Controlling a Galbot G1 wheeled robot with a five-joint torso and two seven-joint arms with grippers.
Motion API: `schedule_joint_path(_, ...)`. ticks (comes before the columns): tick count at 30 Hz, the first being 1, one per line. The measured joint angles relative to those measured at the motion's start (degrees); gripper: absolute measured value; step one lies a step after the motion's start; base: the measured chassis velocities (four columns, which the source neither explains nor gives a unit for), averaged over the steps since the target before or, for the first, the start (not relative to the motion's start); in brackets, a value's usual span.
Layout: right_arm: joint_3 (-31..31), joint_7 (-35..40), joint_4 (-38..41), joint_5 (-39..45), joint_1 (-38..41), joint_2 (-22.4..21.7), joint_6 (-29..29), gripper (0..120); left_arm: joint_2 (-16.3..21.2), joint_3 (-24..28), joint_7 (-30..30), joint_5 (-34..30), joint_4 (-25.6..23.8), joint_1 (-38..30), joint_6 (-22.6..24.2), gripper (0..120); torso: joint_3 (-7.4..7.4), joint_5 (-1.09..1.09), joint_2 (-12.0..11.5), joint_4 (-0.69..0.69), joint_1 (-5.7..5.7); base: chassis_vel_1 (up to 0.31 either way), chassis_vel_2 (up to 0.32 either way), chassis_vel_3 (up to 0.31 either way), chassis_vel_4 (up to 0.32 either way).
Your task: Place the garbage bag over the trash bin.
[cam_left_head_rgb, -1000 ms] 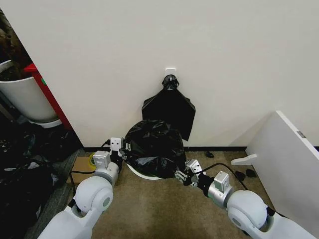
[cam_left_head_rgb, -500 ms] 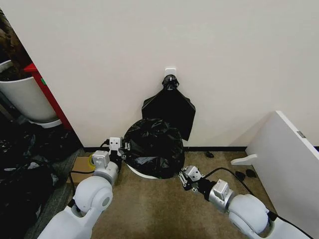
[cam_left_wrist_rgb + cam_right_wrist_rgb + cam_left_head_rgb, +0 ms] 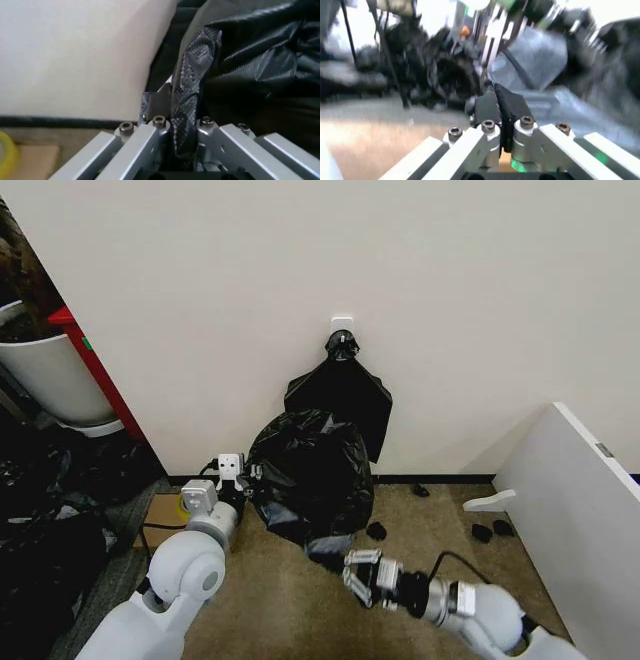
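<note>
Draping the whole bin, the garbage bag (image 3: 310, 475) is pinched at nine o'clock by the left gripper (image 3: 248, 478); the right gripper (image 3: 352, 568), jaws together, sits at five o'clock.

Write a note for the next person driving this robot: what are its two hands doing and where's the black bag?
Left gripper: jaws shut on a fold of the garbage bag, low by the wall on the bag's left side.
Right gripper: low over the carpet, in front of and to the right of the bag; its jaws look shut, and a scrap of black film sits at their tips.
The bag is draped over the spot by the wall, covering the trash bin, so the bin cannot be seen under it.
Under way: pulling the bag over.
Left: check that the rim is wrapped all round, then release.
</note>
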Motion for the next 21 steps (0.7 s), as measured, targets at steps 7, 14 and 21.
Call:
schedule_joint_path(7, 2.68, 12.39, -10.36, -26.71, 3.00, 5.72, 8.91, 0, -0.68, -1.22, -3.76, -10.23, -2.71, -0.36, 4.48, 1, 0.00, 0.00, 0.00, 0.01, 0.00, 0.000, 0.000, 0.000, 0.000)
schedule_joint_path(14, 4.74, 22.86, -15.27, -36.37, 5.41, 6.16, 10.05, 0, -0.13, -1.39, -4.59, -9.84, -3.19, -0.35, 6.47, 1, 0.00, 0.00, 0.00, 0.01, 0.00, 0.000, 0.000, 0.000, 0.000)
schedule_joint_path(21, 3.56, 11.34, -16.79, -10.38, 4.26, 2.26, 14.36, 8, 0.59, -0.32, -1.97, -0.78, 0.10, 0.09, 1.78, 1, 0.00, 0.01, 0.00, 0.00, 0.00, 0.000, 0.000, 0.000, 0.000)
